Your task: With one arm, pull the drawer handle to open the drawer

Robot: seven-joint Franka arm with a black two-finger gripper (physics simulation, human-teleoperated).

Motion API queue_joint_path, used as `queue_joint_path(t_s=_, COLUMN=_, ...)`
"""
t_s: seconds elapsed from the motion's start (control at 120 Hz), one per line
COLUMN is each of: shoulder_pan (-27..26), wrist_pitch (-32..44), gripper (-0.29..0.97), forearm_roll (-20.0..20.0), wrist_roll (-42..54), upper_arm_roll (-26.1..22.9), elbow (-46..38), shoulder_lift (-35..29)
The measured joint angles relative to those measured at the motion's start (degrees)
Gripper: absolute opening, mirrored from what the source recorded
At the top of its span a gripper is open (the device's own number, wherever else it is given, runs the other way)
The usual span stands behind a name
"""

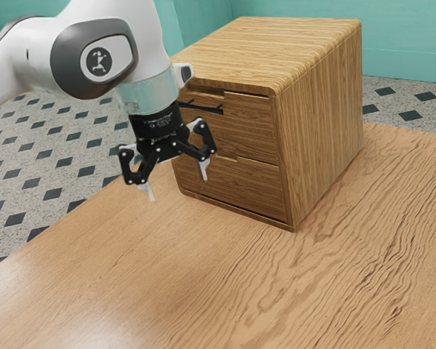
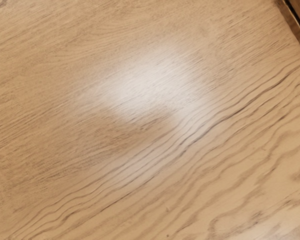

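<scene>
Teal wall (image 1: 291, 29) and diamond-tiled floor (image 1: 43, 167) behind; a wood-grain surface (image 1: 276, 291) carries the work.

Drawer handle (image 1: 206, 107): thin dark bar on the upper drawer (image 1: 240, 127) of the cabinet (image 1: 305, 87), at the end of the cabinet's front nearest the arm (image 1: 94, 58). The wrist partly covers it. The drawer appears closed.

Handling, as a judgement: the bar looks rigid, narrow and smooth, so probably slippery. Best hold is with fingers closed across its middle, then a straight pull away from the cabinet's face. The drawer is likely light with some sliding friction. A skewed pull could bind it or drag the whole cabinet.

Hand (image 1: 177, 185): fingers spread apart, nothing between them, pointing down. It hangs just in front of the cabinet's face, below the handle, about level with the lower drawer (image 1: 236, 185). The wrist view looks down on bare surface with a pale glare patch, the cabinet's base edge (image 2: 296, 22) off to one side.

Nothing stands between hand and cabinet. The hand would need to rise and turn toward the cabinet.
</scene>
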Motion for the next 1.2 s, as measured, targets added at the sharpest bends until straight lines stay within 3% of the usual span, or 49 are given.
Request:
queue_joint_path(t_s=0.542, shoulder_pan=-1.5, wrist_pitch=2.7, gripper=0.68, forearm_roll=2.2, wrist_roll=-23.1, upper_arm_roll=0.4, elbow=1.7, shoulder_lift=-1.1)
queue_joint_path(t_s=1.2, shoulder_pan=0.7, wrist_pitch=16.5, gripper=0.68, forearm_roll=4.3, wrist_roll=-30.7, upper_arm_roll=0.9, elbow=3.1, shoulder_lift=-0.7)
